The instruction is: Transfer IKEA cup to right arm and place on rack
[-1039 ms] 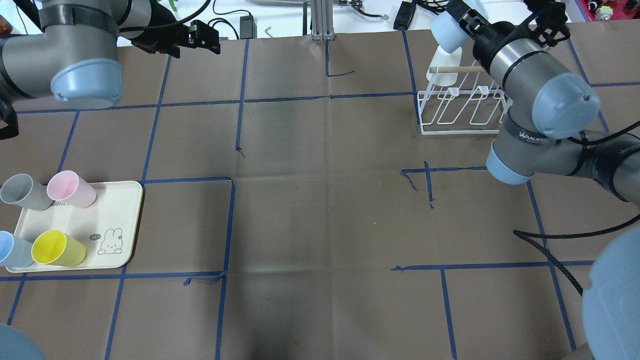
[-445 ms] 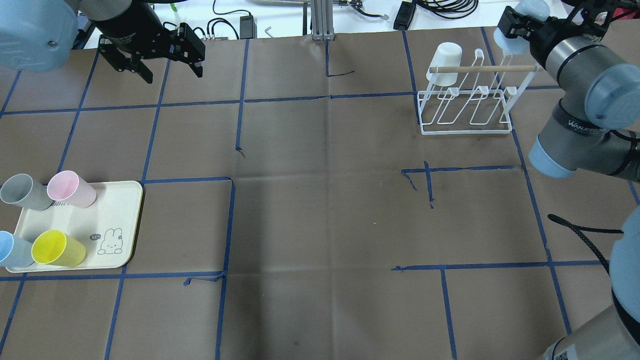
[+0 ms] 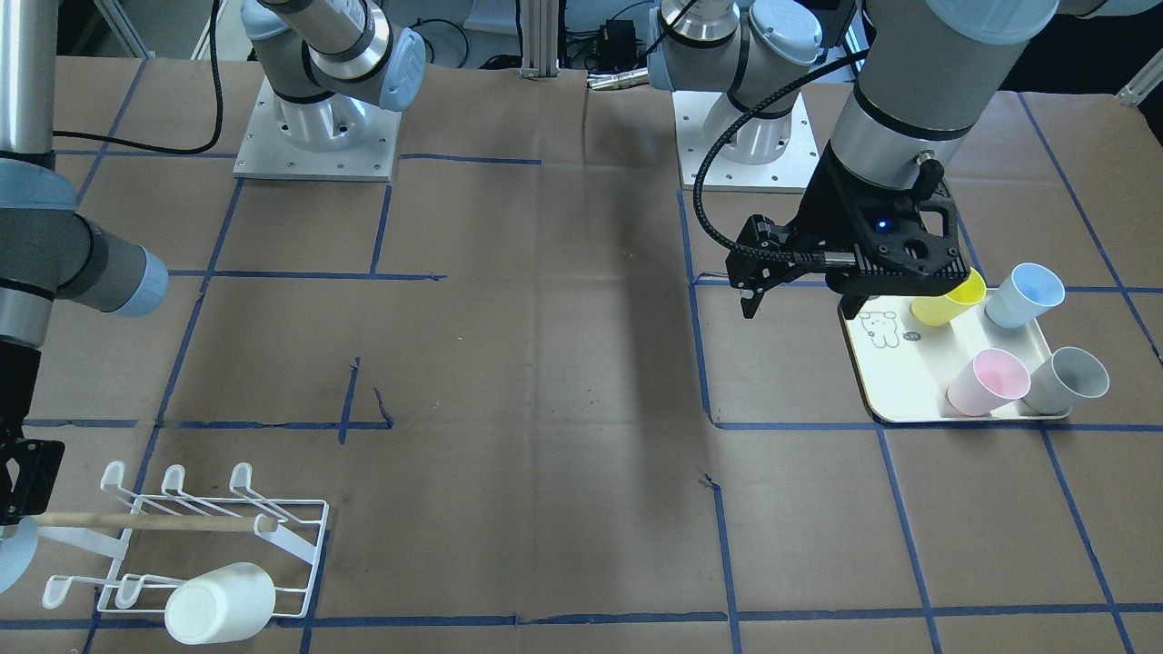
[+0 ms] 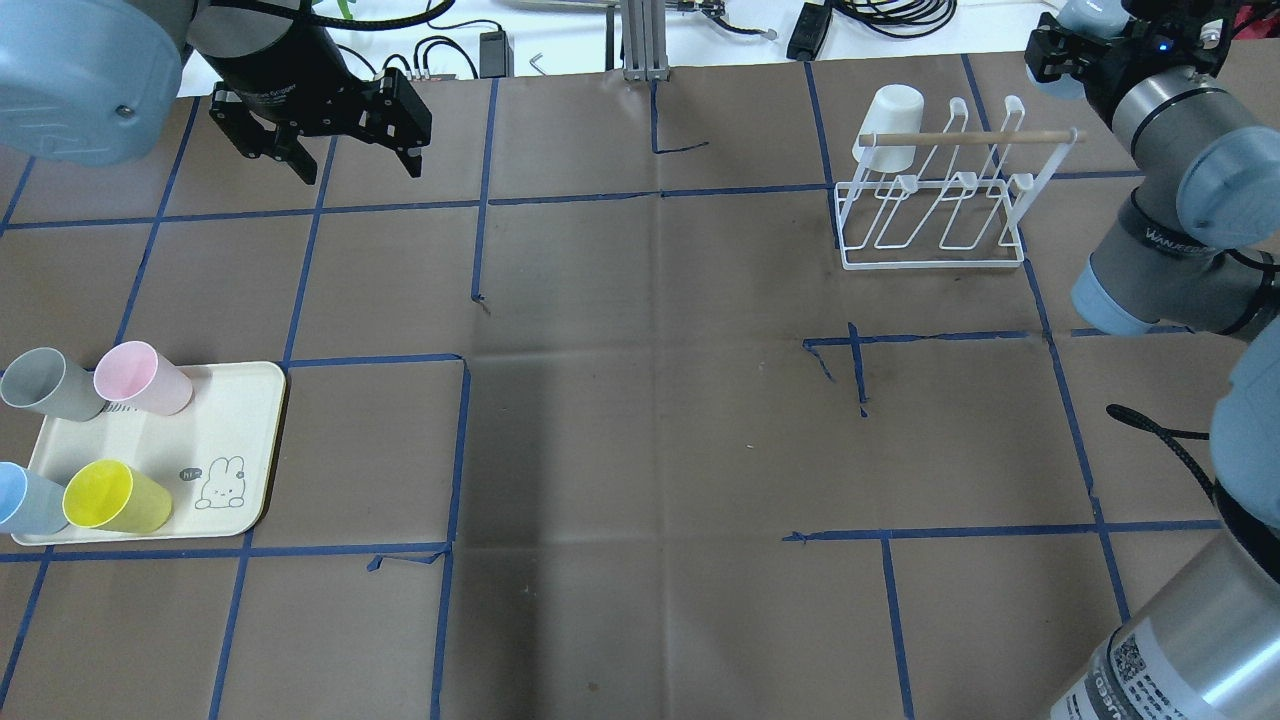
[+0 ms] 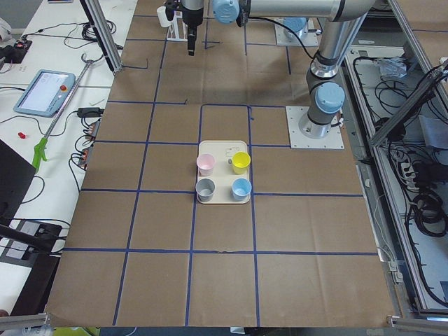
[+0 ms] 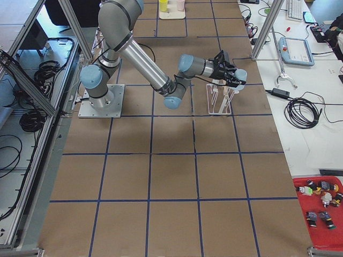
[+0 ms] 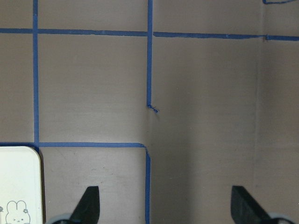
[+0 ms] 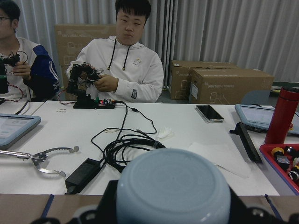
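1. Since the earlier overhead frames, the right arm [image 4: 1180,150] has swung to the right. It has carried the pale-blue IKEA cup [image 4: 1092,14] from above the rack's left half to a spot past its far right corner. The left gripper [image 4: 360,165] has shifted slightly leftward and nearer.
2. That IKEA cup hangs in the air at the far right edge of the table [image 4: 650,420], and it rests on nothing. Its closed base fills the lower middle of the right wrist view.
3. Pinching the cup by its sides is the right gripper [image 4: 1062,48], with a black finger showing on either side of the cup.
4. Just near and left of the held cup stands the rack [image 4: 935,262], a white wire frame on the far right of the table. A wooden dowel [image 4: 960,137] runs across its top.
5. One white cup [image 4: 890,125] sits upside down on the rack's far left prong.
6. Over bare table at the far left, the left gripper hangs with its fingers spread wide and nothing between them.
7. On the near left lies a cream tray [image 4: 235,440] with four cups standing upright. The grey cup [image 4: 45,383] and pink cup [image 4: 140,378] are farther from the robot, and the blue cup [image 4: 25,500] and yellow cup [image 4: 115,497] are nearer.
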You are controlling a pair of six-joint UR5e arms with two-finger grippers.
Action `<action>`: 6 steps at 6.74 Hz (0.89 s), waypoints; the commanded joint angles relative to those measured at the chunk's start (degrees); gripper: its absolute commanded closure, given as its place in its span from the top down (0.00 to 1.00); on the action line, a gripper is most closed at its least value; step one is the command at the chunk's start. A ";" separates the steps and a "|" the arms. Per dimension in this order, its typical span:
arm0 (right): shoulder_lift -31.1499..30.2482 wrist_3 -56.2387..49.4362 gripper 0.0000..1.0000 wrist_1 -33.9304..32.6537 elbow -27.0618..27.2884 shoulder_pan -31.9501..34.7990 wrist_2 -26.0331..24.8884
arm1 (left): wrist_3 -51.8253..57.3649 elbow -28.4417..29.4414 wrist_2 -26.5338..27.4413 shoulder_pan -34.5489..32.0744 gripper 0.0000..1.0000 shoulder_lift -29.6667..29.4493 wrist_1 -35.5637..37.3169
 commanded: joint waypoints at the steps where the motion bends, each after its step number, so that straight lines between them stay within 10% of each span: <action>1: 4.10 -0.29 0.11 -0.48 -3.23 -0.85 1.24 | 5.35 -1.02 0.54 0.55 1.00 1.15 0.03; 6: 6.40 0.15 0.11 -1.01 -3.16 1.77 2.31 | 5.75 -3.75 0.11 3.26 1.00 3.35 0.38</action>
